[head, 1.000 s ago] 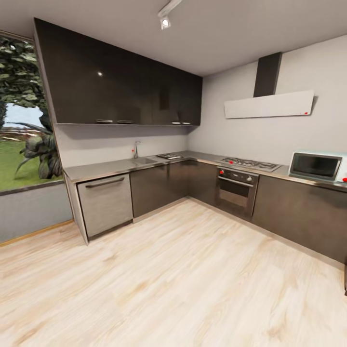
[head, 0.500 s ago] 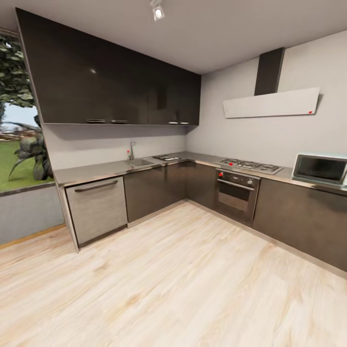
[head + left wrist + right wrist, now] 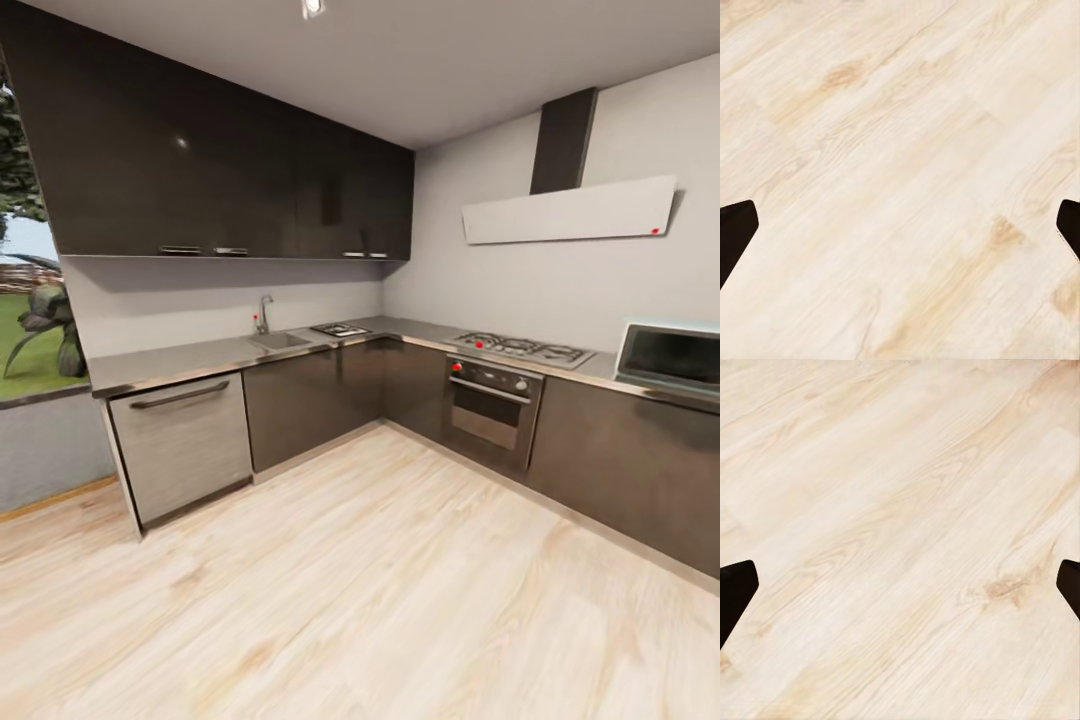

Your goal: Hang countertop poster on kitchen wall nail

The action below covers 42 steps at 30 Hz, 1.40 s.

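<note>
poster (image 3: 340,329), a small dark flat rectangle, lies on the countertop (image 3: 200,355) in the head view, between the sink (image 3: 279,340) and the corner, with the hob (image 3: 520,350), oven (image 3: 490,403) and microwave (image 3: 672,355) along the right run. left wrist view: left gripper (image 3: 900,232) spread wide over bare wood floor (image 3: 900,150), grasping nothing. right wrist view: right gripper (image 3: 900,592) likewise spread and empty above the floor.
</note>
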### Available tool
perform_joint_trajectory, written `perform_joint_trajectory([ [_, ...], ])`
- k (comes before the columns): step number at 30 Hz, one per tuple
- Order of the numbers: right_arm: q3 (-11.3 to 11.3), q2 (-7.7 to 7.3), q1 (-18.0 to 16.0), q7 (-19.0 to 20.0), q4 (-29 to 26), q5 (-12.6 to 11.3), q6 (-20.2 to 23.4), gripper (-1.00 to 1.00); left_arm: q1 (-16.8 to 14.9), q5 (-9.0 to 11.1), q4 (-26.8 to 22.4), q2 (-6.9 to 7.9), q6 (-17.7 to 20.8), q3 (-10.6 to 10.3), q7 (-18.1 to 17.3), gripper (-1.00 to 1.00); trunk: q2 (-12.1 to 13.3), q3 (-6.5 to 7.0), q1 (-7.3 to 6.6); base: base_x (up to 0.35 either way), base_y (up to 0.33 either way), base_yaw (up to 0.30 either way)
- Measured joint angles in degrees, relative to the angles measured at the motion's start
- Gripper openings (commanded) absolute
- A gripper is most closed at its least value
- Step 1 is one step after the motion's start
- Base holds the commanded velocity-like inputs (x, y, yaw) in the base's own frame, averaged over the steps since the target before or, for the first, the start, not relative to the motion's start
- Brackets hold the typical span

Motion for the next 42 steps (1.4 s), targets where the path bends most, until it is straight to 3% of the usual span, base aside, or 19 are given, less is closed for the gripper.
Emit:
perform_joint_trajectory([
  [9, 0.11, 0.00, 0.00, 0.00, 2.72, 0.00, -0.08, 1.00, 0.00, 0.00, 0.00, 0.00, 0.00, 0.00, 0.00, 1.00, 0.00, 0.00, 0.00, 0.314, -0.116, 0.000],
  [42, 0.20, 0.08, 0.00, 0.00, 2.90, 0.08, -0.09, 1.00, 0.00, 0.00, 0.00, 0.00, 0.00, 0.00, 0.00, 1.00, 0.00, 0.00, 0.00, 0.316, -0.108, 0.000],
])
